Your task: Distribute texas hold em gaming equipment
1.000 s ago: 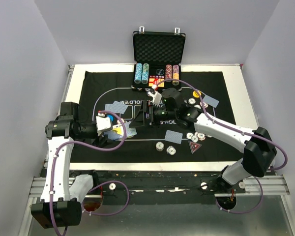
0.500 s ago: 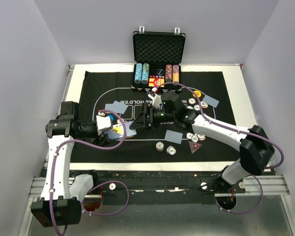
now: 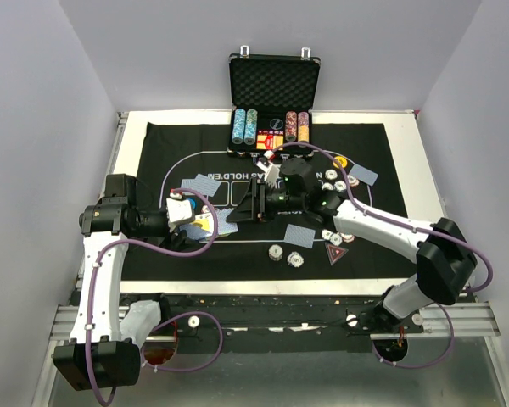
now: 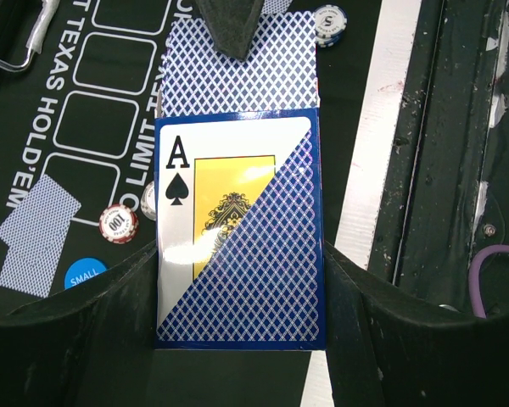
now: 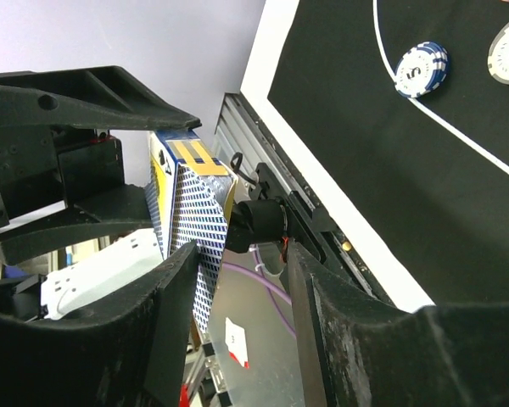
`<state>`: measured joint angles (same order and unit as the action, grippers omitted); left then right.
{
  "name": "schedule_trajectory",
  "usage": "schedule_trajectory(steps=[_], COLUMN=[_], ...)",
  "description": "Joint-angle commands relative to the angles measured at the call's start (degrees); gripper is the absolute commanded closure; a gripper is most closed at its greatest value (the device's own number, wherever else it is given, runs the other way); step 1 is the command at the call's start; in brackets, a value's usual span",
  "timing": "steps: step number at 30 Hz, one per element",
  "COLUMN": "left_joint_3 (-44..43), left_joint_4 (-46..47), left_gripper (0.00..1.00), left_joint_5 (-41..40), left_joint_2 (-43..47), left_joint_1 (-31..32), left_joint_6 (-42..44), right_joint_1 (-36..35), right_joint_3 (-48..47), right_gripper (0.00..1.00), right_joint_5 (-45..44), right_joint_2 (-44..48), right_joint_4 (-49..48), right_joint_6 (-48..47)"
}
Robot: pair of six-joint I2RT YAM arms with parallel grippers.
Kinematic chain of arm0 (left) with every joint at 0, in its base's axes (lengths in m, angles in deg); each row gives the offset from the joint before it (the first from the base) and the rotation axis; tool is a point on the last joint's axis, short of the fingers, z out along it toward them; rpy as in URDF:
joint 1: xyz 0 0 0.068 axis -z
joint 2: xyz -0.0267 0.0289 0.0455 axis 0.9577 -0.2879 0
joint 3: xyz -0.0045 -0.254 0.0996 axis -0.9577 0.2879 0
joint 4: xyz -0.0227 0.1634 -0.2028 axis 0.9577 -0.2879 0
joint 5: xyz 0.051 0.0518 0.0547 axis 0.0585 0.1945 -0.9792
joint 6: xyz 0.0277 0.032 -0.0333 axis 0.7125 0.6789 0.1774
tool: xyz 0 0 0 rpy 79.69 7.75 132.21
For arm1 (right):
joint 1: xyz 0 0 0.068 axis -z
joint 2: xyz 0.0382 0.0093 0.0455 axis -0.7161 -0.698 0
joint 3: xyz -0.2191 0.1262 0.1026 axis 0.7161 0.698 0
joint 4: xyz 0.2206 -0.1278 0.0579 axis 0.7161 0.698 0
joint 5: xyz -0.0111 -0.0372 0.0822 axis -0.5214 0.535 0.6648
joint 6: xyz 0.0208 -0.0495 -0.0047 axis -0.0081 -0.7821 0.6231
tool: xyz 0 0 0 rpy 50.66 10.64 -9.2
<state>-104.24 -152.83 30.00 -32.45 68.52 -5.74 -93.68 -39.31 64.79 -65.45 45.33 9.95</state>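
My left gripper [image 4: 240, 254] is shut on a blue-patterned deck of playing cards [image 4: 237, 229] with an ace of spades on its face, held over the mat's left side [image 3: 205, 223]. One blue-backed card [image 4: 237, 85] sticks out past the deck's far end. My right gripper [image 3: 242, 206] reaches in from the right, and one of its fingers [image 4: 232, 25] lies over that card. In the right wrist view its jaws [image 5: 237, 254] stand apart, with the deck [image 5: 191, 212] just beyond the left finger. The card's end shows between them.
The open black case [image 3: 274, 93] with chip rows stands at the back. Loose cards [image 3: 201, 184], [image 3: 299, 236], [image 3: 366, 175] lie on the black mat [image 3: 195, 140], with poker chips [image 3: 276, 251], a red triangular marker [image 3: 336, 252], a yellow button [image 3: 342, 162] and a blue button [image 4: 85, 273].
My right gripper has stayed by the deck's end and its jaws have narrowed. The left gripper has kept hold of the deck and stayed put.
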Motion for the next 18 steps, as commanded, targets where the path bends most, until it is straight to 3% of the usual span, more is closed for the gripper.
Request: schedule_trajectory(steps=[1, 6, 9, 12, 18], left_joint_3=[-0.92, -0.74, -0.65, -0.74, -0.74], left_joint_4=[0.78, 0.87, 0.78, 0.78, 0.7], left_gripper=[0.53, 0.53, 0.53, 0.53, 0.53], left_joint_5=[3.18, 3.27, 3.18, 3.27, 3.18], left_joint_2=[0.56, 0.73, 0.73, 1.0, 1.08], left_joint_1=[0.1, 0.01, 0.1, 0.1, 0.1], left_joint_6=[0.14, 0.23, 0.23, 0.32, 0.32], right_joint_1=[-0.31, -0.22, -0.31, -0.48, -2.24], right_joint_3=[1.57, 0.79, -0.27, -0.89, -2.2], right_gripper=[0.47, 0.45, 0.3, 0.23, 0.23], right_joint_5=[-2.04, -2.22, -1.69, -1.6, -1.6], right_joint_2=[2.88, 4.29, 4.9, 4.99, 1.57], right_joint_4=[2.6, 3.4, 3.31, 5.07, 5.51], right_joint_6=[-0.54, -0.71, -0.71, -0.89, -1.06])
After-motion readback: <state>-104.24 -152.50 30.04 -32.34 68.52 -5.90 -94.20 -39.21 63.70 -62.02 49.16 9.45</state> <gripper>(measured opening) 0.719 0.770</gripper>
